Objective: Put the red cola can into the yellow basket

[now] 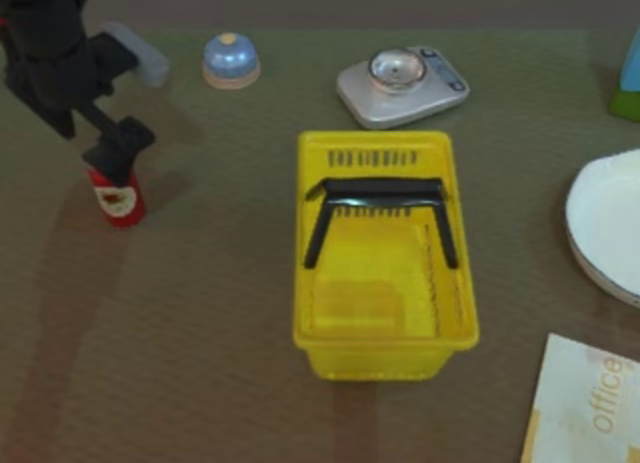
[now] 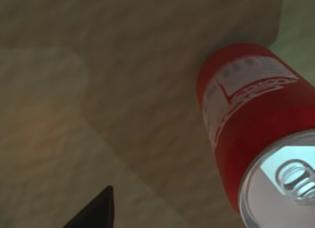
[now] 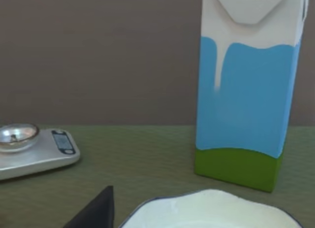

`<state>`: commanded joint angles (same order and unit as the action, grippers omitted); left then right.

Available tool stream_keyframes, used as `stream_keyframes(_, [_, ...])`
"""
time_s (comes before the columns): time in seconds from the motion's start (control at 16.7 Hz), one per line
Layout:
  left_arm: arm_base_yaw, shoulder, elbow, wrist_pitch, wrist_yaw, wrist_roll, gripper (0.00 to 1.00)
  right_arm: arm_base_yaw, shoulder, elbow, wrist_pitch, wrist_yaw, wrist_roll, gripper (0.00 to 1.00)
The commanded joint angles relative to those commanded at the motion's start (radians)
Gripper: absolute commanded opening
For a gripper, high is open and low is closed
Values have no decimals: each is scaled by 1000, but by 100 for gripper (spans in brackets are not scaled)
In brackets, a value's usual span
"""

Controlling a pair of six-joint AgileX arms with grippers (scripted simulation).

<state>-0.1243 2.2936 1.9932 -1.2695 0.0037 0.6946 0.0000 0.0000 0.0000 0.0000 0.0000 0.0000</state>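
The red cola can (image 1: 118, 200) stands upright at the table's left, its pale label facing forward. In the left wrist view the red cola can (image 2: 251, 114) fills the side of the picture, silver top nearest the camera. My left gripper (image 1: 120, 155) hangs directly over the can, open, touching nothing; only one dark fingertip (image 2: 101, 212) shows in its wrist view, well apart from the can. The yellow basket (image 1: 375, 143) sits mid-table with its black handles (image 1: 380, 193) folded across it and nothing inside. My right arm is parked out of the top view; one fingertip (image 3: 101, 211) shows.
Behind the can is a blue call bell (image 1: 231, 60). A silver kitchen scale (image 1: 402, 85) stands behind the basket. On the right are a blue-and-green carton (image 3: 248, 90), a white plate (image 1: 610, 223) and a printed booklet (image 1: 585, 403).
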Motion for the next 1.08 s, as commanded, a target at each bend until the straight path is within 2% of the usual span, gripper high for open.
stream_keyframes(0.42, [-4,32,-133,165,1,2,100,0,0,0,0,0,0,100])
stream_keyframes(0.66, [-4,33,-137,171,1,2,100,0,0,0,0,0,0,100])
stream_keyframes(1.08, [-4,33,-137,171,1,2,47,0,0,0,0,0,0,100])
